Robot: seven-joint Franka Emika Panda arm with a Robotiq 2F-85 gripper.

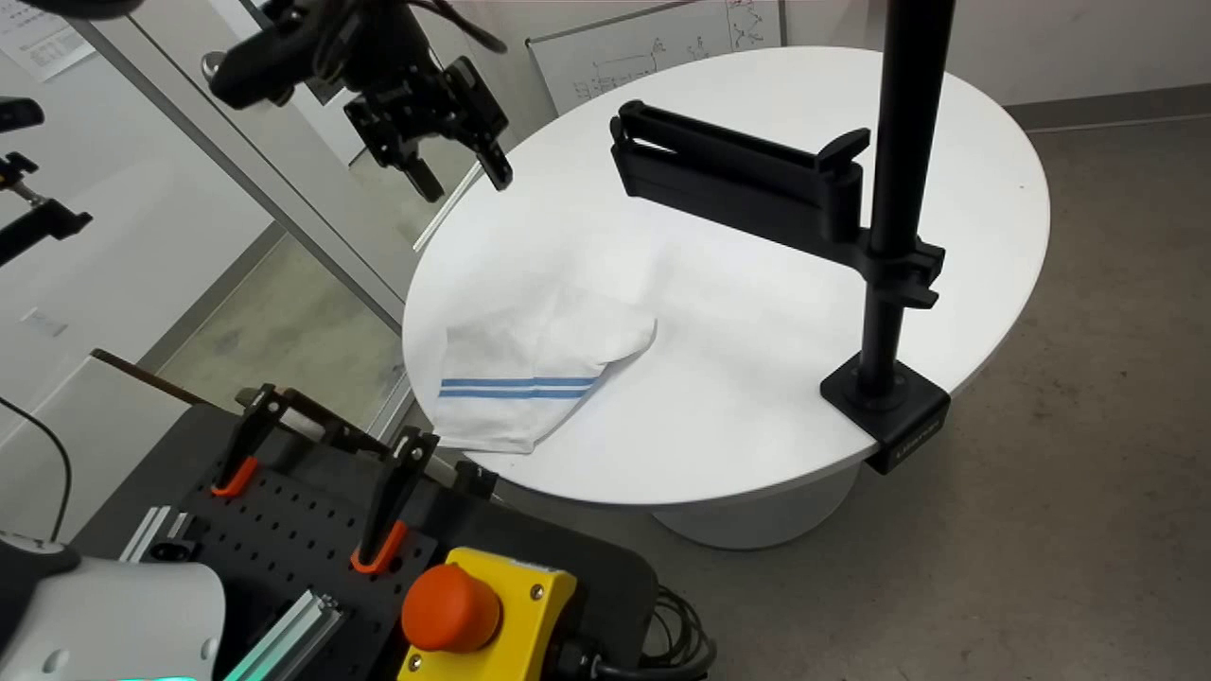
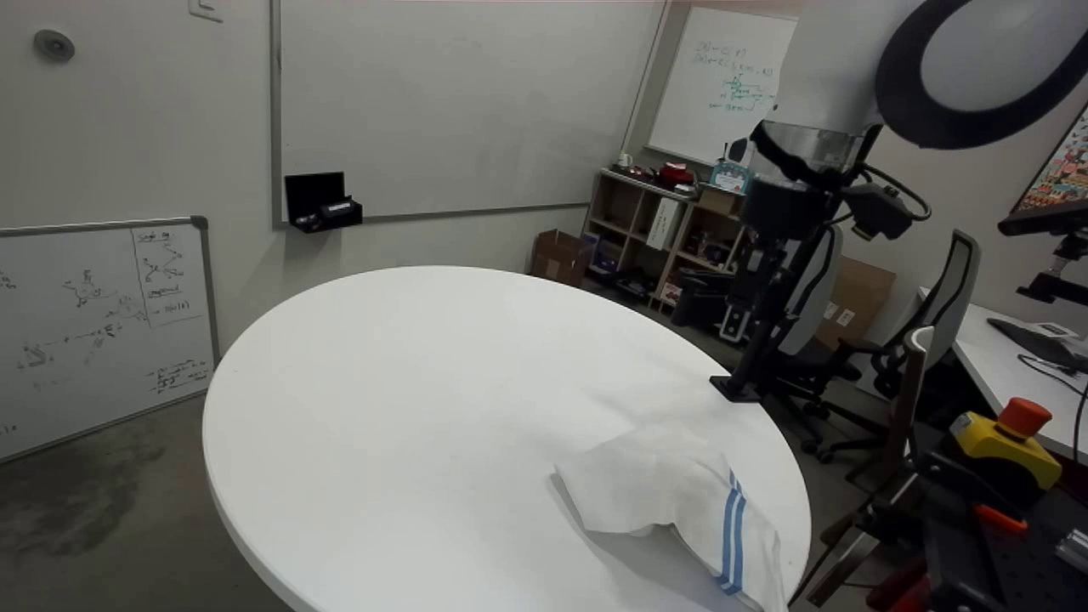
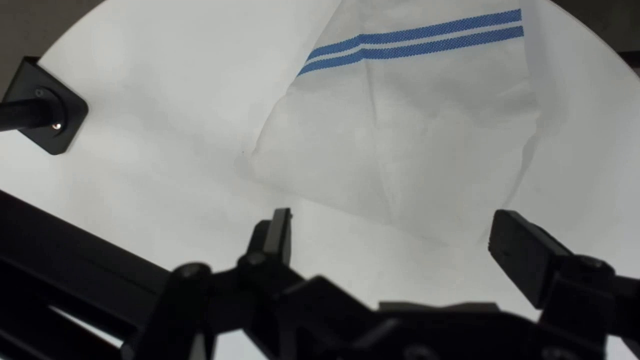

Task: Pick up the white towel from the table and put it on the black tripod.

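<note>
The white towel with two blue stripes lies loosely folded on the round white table. It shows in both exterior views (image 1: 530, 345) (image 2: 654, 484) and in the wrist view (image 3: 425, 110). The black tripod is a pole with a folded side arm, fixed at the table edge (image 1: 894, 199). Its base shows in the wrist view (image 3: 52, 112) and in an exterior view (image 2: 736, 389). My gripper (image 1: 465, 178) is open and empty, held above the table, apart from the towel. In the wrist view its fingertips (image 3: 390, 220) are spread, with the towel's edge below and between them.
The tripod's side arm (image 1: 728, 175) reaches over the table (image 1: 757, 397); it also shows at lower left in the wrist view (image 3: 65, 250). A dark cart with clamps (image 1: 284, 501) and a yellow-and-red stop button (image 1: 530, 605) stands beside the table. A whiteboard (image 2: 102, 323) leans against the wall.
</note>
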